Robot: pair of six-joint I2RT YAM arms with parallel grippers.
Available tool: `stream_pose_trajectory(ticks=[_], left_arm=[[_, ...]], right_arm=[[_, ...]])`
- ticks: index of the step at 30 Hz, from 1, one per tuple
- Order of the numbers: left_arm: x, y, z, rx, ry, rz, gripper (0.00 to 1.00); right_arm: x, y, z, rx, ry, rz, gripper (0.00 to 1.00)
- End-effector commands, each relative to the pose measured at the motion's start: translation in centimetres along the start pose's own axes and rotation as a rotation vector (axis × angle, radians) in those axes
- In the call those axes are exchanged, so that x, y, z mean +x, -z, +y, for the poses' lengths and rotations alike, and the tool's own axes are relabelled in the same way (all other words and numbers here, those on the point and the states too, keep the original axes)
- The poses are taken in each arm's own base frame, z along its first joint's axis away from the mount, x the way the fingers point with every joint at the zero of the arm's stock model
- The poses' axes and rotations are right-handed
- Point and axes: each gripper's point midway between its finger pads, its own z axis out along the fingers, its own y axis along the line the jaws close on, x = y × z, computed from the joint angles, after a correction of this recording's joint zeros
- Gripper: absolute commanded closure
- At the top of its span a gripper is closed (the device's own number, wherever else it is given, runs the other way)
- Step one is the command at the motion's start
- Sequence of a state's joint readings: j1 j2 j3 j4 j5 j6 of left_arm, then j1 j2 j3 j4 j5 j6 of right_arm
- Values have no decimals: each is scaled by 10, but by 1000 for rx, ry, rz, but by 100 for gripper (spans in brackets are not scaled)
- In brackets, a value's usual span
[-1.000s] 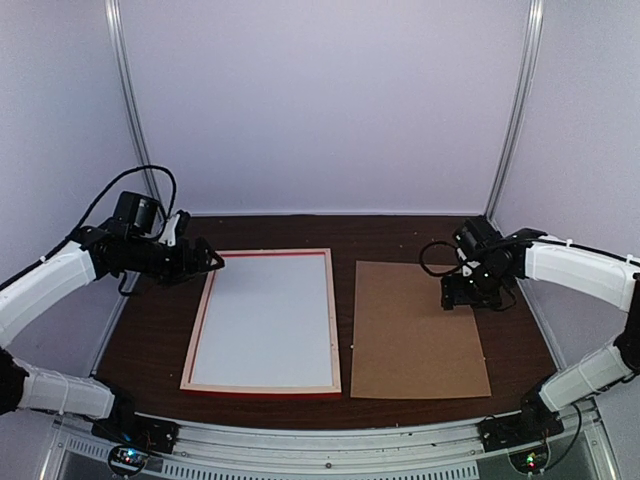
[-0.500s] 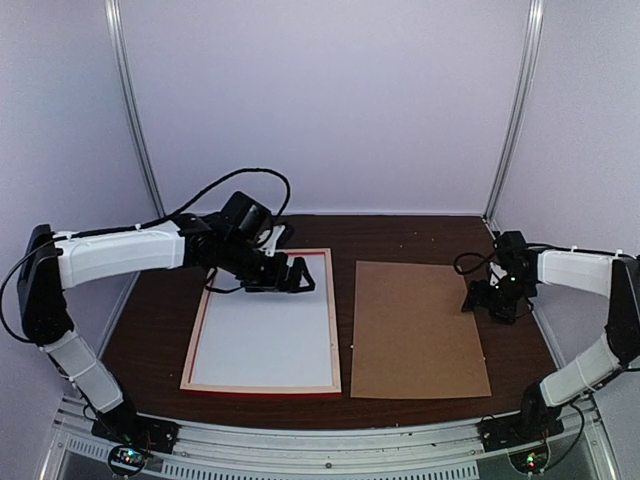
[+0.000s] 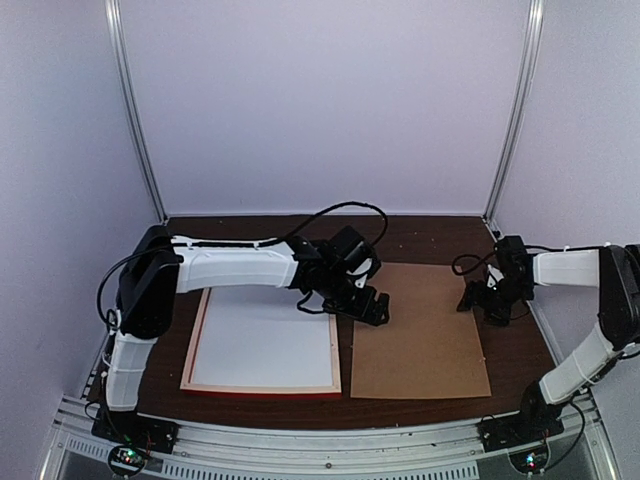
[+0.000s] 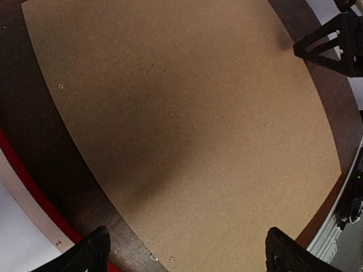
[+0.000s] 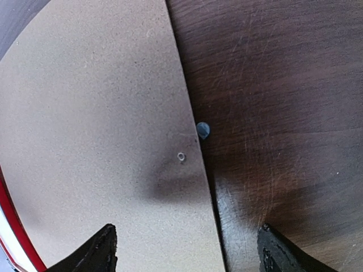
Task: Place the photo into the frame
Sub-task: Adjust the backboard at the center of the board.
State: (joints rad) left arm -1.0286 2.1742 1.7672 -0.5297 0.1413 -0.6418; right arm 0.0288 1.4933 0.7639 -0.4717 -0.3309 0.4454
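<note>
- The red-edged rectangular picture frame of pale wood (image 3: 260, 389) lies flat on the left half of the dark brown wooden table (image 3: 430, 235), towards the near edge, with its wooden side up
- Inside it we see only a plain white rectangular sheet (image 3: 265, 340). No printed landscape shows anywhere, so we cannot tell whether this is the photo face down
- The plain brown rectangular backing board (image 3: 420, 350) lies flat on the right half of the table, just beside the frame, with a strip of bare table between them
- The left gripper (image 4: 187, 252) hovers over the far half of the board's left edge, fingers spread wide and empty
- The right gripper (image 5: 187, 249) hangs low over the board's right edge, fingers likewise parted and holding nothing (a small grey-blue tab (image 5: 202, 130) sits right at that edge)
- We judge the step in hand to be taking up the board from both sides to close the frame's back
- The board lies flush on the table, so we should work a finger under each edge, close both grippers together and lift level
- A one-sided lift could drag the board into the frame and shift the white sheet
</note>
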Motion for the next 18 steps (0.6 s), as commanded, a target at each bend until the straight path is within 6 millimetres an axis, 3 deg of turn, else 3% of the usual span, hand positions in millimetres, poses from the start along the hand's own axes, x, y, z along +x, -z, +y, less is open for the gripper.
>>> stream_pose_trajectory(ticks=[1, 8, 18], left_arm=[[-6, -17, 17, -103, 6, -4, 5], [1, -41, 32, -169, 57, 39, 5], [8, -54, 43, -211, 140, 46, 4]], right_arm=[[-2, -5, -1, -18, 10, -7, 16], [2, -12, -2, -35, 0, 5, 16], [13, -17, 6, -100, -12, 43, 18]])
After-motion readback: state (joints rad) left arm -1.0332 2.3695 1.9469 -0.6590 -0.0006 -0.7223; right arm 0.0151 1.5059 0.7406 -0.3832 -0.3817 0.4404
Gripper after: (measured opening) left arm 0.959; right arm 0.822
